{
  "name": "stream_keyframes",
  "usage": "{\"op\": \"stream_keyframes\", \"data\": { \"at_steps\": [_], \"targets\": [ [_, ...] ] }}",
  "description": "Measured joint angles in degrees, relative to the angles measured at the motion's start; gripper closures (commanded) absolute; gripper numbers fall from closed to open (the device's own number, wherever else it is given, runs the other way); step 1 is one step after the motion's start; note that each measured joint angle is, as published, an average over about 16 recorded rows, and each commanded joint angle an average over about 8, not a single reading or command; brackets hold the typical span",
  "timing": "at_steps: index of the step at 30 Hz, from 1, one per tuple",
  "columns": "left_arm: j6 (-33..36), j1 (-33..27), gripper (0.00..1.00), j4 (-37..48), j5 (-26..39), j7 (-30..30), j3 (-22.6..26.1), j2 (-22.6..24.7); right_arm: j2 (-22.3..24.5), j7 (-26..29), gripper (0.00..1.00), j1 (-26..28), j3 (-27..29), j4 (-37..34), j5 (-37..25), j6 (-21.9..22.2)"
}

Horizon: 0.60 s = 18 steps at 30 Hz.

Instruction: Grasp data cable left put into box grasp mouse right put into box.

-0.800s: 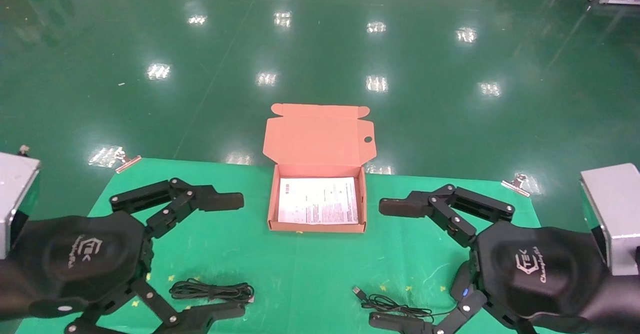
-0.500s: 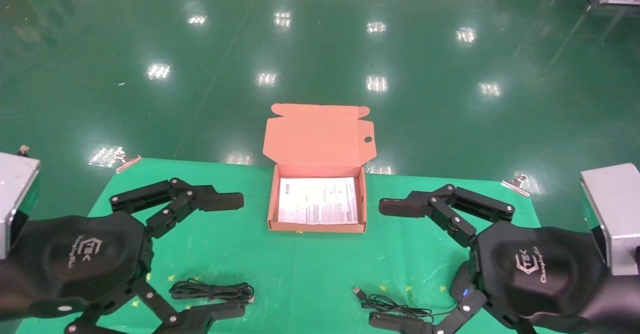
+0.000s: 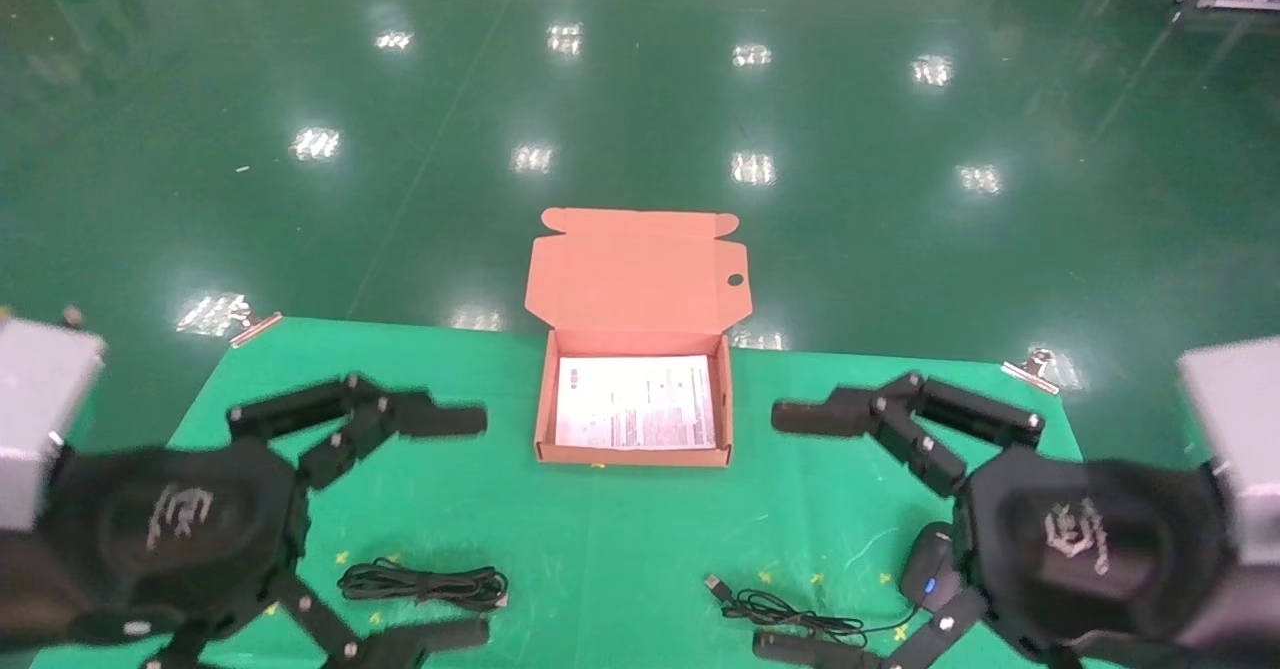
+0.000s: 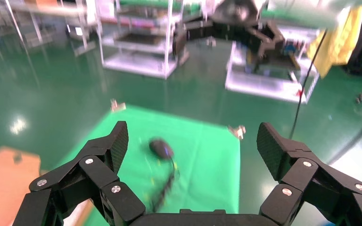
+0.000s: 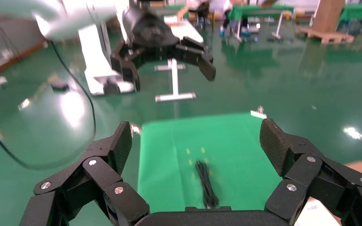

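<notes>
The data cable [image 3: 423, 583], a bound black bundle, lies on the green cloth at the front left; it also shows in the right wrist view [image 5: 206, 183]. The black mouse [image 3: 927, 566] lies at the front right, its cord [image 3: 790, 609] trailing left to a USB plug; it also shows in the left wrist view [image 4: 160, 149]. The orange box [image 3: 545, 419] stands open at the middle back with a white leaflet [image 3: 636, 415] inside. My left gripper [image 3: 480, 527] is open above the cable. My right gripper [image 3: 768, 531] is open above the cord, beside the mouse.
The green cloth [image 3: 620, 539] covers the table, held by metal clips [image 3: 1030, 369] at its far corners. The box lid [image 3: 636, 274] stands up over the far edge. Beyond the table is a shiny green floor.
Both arms have sunk slightly and are blurred with motion. The right hand moved right, uncovering more of the mouse. Cable, mouse and box have not moved.
</notes>
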Motion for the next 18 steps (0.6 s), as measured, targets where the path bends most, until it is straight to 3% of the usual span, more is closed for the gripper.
{"op": "stream_keyframes", "data": {
  "at_steps": [8, 18],
  "targets": [
    [2.24, -5.94, 0.00, -0.92, 10.30, -3.12, 6.76, 0.71, 0.16, -4.58, 0.00, 5.56, -4.19, 2.00, -11.21, -1.80],
    [2.83, -15.44, 0.00, -1.77, 28.25, -3.20, 18.54, 3.77, -3.70, -13.06, 0.00, 15.71, -15.37, 3.09, -28.44, -3.52]
  ]
}}
